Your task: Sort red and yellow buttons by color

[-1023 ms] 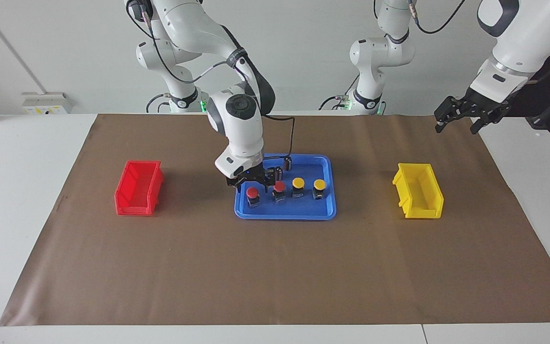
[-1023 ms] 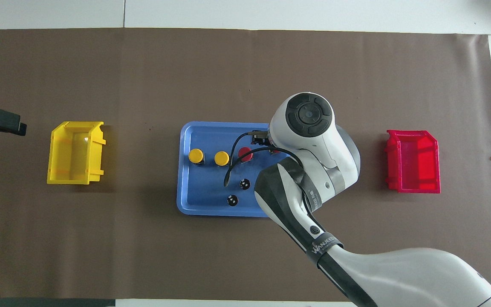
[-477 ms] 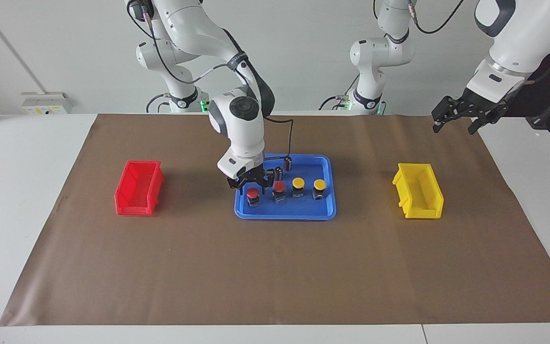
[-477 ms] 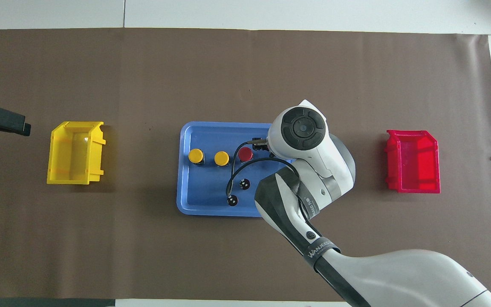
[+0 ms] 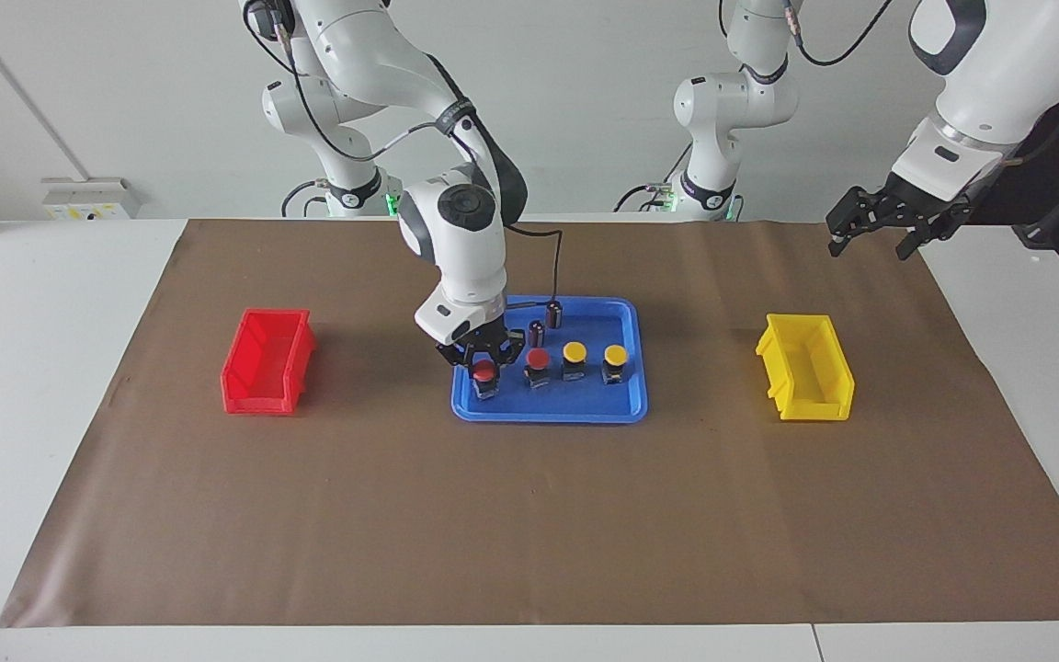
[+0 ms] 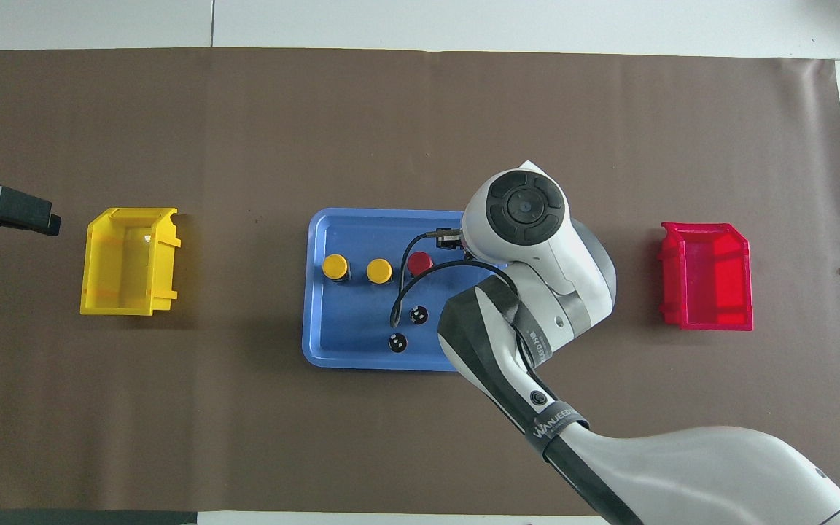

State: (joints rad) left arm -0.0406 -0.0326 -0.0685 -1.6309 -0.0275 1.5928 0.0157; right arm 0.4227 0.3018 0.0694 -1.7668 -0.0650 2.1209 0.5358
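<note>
nothing is sorted yet: the red plastic bin (image 5: 267,361) toward the right arm's end of the surface and the yellow plastic bin (image 5: 805,367) toward the left arm's end both look empty, and all four push buttons are on the shallow blue plastic tray (image 5: 626,405) between them. the first pick seems to be underway. the right gripper (image 5: 483,365) is down in the tray with its fingers pinching the red-capped button at the row's end (image 5: 484,370), the one closest to the red bin; that button looks to be standing on the tray floor, not yet lifted. beside it in the same row are the second red-capped button (image 5: 538,359) and the two yellow-capped buttons (image 5: 574,352) (image 5: 616,355). two small dark cylinders (image 5: 546,323) stand nearer to the robots in the tray. the left gripper (image 5: 878,223) waits in the air over the brown mat's edge near the yellow bin, fingers spread and holding nothing. so four drops remain.

a brown mat (image 5: 529,515) covers most of the white surface (image 5: 51,303), and a plain white wall (image 5: 125,92) stands at the robots' end.
</note>
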